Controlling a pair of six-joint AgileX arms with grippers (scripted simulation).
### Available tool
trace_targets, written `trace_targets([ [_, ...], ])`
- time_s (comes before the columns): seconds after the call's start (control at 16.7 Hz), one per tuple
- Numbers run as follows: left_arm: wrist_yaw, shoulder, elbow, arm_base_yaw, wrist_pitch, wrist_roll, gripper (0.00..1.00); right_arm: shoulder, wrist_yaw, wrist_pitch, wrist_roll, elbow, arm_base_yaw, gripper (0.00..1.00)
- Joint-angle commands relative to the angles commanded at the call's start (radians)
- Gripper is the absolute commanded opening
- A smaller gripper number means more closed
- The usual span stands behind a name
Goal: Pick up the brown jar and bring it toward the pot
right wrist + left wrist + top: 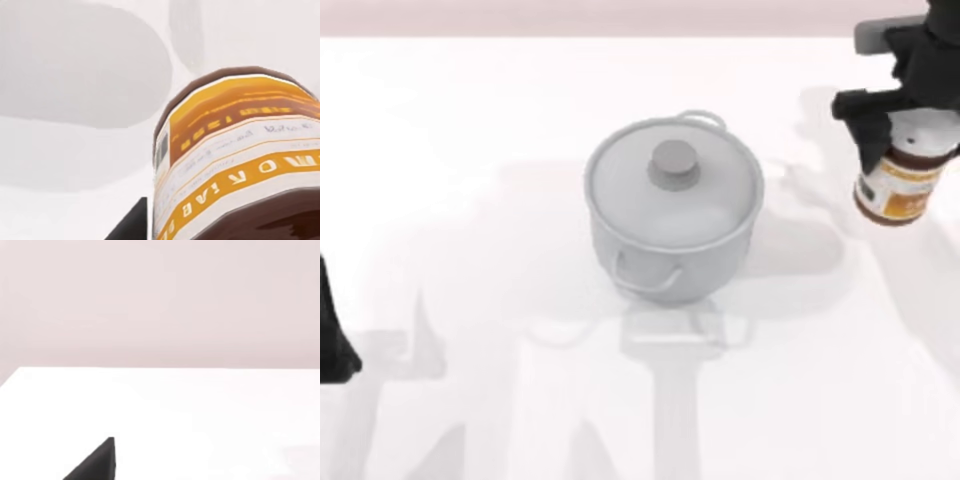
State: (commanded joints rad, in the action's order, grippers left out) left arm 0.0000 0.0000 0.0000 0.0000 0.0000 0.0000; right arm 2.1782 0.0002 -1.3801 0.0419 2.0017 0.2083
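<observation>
Two black robot arms share a white table, though only one is busy. The right gripper, near the table's far right corner in the top view, is clamped around the top of the brown jar, its dark fingers closed at the white lid end. The jar hangs below the gripper, slightly tilted, its orange-and-white label facing the camera. Whether its base is clear of the table cannot be told from above. The right wrist view is filled by the jar's label, with the bare table beyond.

The pot, large, light grey, lidded with a round knob, sits in the middle of the table, well apart from the jar, to its left.

The left arm is parked at the table's left edge; only a dark sliver shows, and its fingers cannot be judged.

The jar looks small, rigid and probably light, with smooth, likely slippery sides. A hold at the lid leaves the body free to swing, so a grip lower on the labelled waist would likely be steadier. It may break if dropped.
</observation>
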Motion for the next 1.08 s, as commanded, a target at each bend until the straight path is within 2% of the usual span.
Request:
trace_targets([
  [0.12,0.0,0.0,0.0,0.0,0.0,0.0,1.0,0.021,0.0,0.011,0.122,0.007,0.03,0.0],
  [0.3,0.0,0.0,0.0,0.0,0.0,0.0,1.0,0.043,-0.002,0.02,0.226,0.011,0.061,0.0],
  [0.72,0.0,0.0,0.0,0.0,0.0,0.0,1.0,0.043,-0.003,0.037,0.243,-0.007,0.061,0.0],
  [1.08,0.0,0.0,0.0,0.0,0.0,0.0,1.0,0.058,-0.002,0.199,0.245,-0.152,0.067,0.0],
])
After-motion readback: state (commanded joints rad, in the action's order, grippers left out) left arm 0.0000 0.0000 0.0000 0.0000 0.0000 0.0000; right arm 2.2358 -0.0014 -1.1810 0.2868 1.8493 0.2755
